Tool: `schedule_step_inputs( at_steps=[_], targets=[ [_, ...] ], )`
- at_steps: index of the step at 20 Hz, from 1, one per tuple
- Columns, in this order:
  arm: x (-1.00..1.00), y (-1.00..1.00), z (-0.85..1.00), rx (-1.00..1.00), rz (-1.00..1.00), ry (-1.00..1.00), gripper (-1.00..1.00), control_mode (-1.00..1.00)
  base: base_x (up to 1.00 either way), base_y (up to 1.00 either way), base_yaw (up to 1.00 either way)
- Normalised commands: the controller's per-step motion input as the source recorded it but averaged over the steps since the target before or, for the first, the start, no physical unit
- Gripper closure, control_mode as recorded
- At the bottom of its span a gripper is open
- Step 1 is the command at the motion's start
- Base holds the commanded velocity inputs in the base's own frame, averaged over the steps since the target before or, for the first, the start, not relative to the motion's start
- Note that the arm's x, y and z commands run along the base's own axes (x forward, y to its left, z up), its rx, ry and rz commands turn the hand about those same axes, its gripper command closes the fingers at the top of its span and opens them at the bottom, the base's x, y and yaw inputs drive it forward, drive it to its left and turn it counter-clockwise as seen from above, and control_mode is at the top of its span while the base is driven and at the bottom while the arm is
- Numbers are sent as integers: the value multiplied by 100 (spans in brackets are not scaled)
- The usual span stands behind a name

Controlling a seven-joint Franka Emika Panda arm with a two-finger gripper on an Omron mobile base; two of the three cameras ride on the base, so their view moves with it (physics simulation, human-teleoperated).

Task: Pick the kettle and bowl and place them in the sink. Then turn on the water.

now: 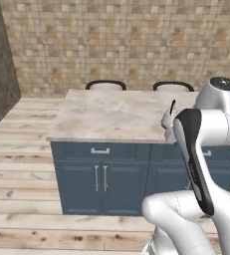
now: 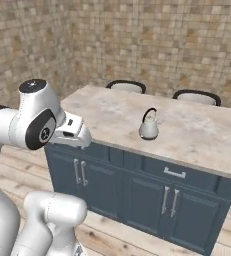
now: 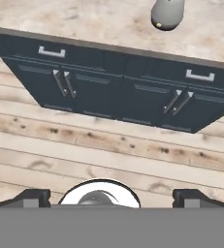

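Pale plank floor (image 3: 108, 145) underfoot, blue cabinet fronts (image 3: 123, 97) ahead, marble surface (image 2: 187, 130) above them, tiled wall (image 2: 137, 40) and two chair backs behind. Nearest: tool (image 3: 111, 197) held back over the floor, short of the cabinets, fingers spread wide, nothing between them. Farther: kettle (image 2: 149, 127) upright on the surface near its front edge, well apart from the tool and beyond it. Nothing of the task apparently done: kettle not yet lifted, sinking of both items and water presumably all left.
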Motion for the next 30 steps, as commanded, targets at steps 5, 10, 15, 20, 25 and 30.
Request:
schedule_step_inputs(
  at_steps=[5, 10, 15, 20, 25, 30],
  targets=[
    [0, 0, 0, 0, 0, 0, -100, 100, 60, 64, -39],
    [0, 0, 0, 0, 0, 0, -100, 100, 69, 65, -28],
    [0, 0, 0, 0, 0, 0, -100, 100, 49, 13, -13],
    [0, 0, 0, 0, 0, 0, -100, 100, 16, -33, 0],
    [0, 0, 0, 0, 0, 0, -100, 100, 0, -63, -5],
    [0, 0, 0, 0, 0, 0, -100, 100, 2, -67, -8]
  ],
)
